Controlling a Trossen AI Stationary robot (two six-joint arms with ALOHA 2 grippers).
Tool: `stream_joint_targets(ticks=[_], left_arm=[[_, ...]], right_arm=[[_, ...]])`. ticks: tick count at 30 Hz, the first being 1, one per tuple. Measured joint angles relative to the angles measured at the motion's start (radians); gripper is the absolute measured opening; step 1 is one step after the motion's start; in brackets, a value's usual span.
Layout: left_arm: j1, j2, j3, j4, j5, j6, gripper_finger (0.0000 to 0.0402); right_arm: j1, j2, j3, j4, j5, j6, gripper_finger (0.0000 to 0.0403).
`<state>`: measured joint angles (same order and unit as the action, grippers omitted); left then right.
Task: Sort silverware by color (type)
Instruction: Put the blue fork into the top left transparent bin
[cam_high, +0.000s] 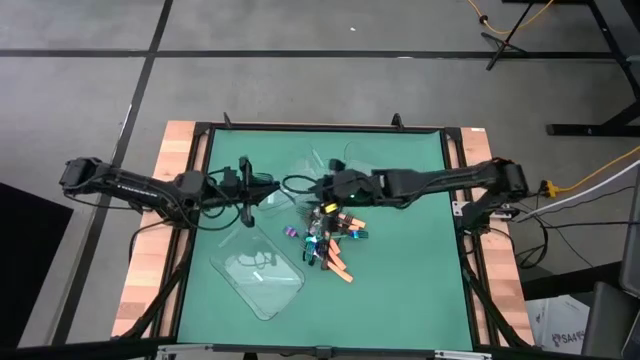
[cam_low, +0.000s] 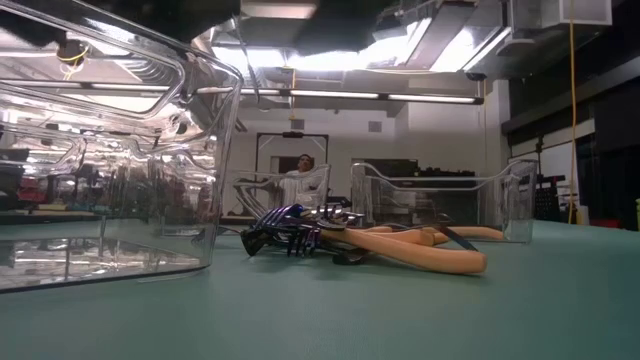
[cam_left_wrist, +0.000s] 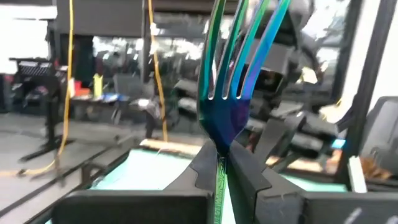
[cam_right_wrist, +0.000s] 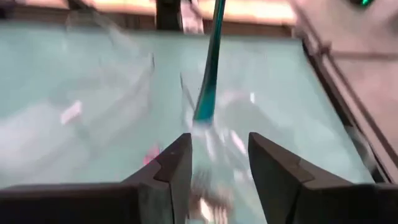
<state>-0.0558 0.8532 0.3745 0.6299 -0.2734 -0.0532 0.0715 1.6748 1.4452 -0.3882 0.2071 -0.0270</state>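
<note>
At about the mat's centre, my silverware pile (cam_high: 330, 240) lies loose: orange handles and iridescent pieces tangled together, a clear tray (cam_high: 258, 274) just to its eight o'clock. My left gripper (cam_left_wrist: 222, 163) is clamped on an iridescent fork (cam_left_wrist: 231, 74), tines up, toward nine o'clock (held above the mat); my right gripper (cam_right_wrist: 219, 163) stands wide with nothing in it, just beyond the pile, a teal handle (cam_right_wrist: 210, 68) ahead of it

An iridescent blue-teal fork (cam_left_wrist: 233, 81) stands tines-up, clamped at the handle in the left pincer (cam_left_wrist: 221, 163). The other silverware (cam_high: 330, 240), orange-handled, iridescent and dark pieces, lies heaped near the tabletop's centre.
</note>
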Motion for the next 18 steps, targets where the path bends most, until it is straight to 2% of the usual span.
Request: stream_joint_targets(ticks=[4, 8, 12, 18], left_arm=[[0.050, 0.014, 0.151, -0.276, 0.001, -0.029, 0.0012], [0.127, 0.085, 0.309, -0.523, 0.002, -0.035, 0.0012], [0.214, 0.181, 0.457, -0.699, 0.027, -0.073, 0.0012], [0.339, 0.356, 0.618, -0.906, 0.199, -0.079, 0.0012]], right_arm=[[0.000, -0.064, 0.000, -0.226, -0.001, 0.053, 0.0146], [0.001, -0.082, 0.000, -0.368, 0.000, 0.079, 0.0145], [0.001, -0.082, 0.000, -0.411, -0.005, 0.080, 0.0145], [0.001, -0.082, -0.020, -0.392, -0.058, 0.083, 0.0145]])
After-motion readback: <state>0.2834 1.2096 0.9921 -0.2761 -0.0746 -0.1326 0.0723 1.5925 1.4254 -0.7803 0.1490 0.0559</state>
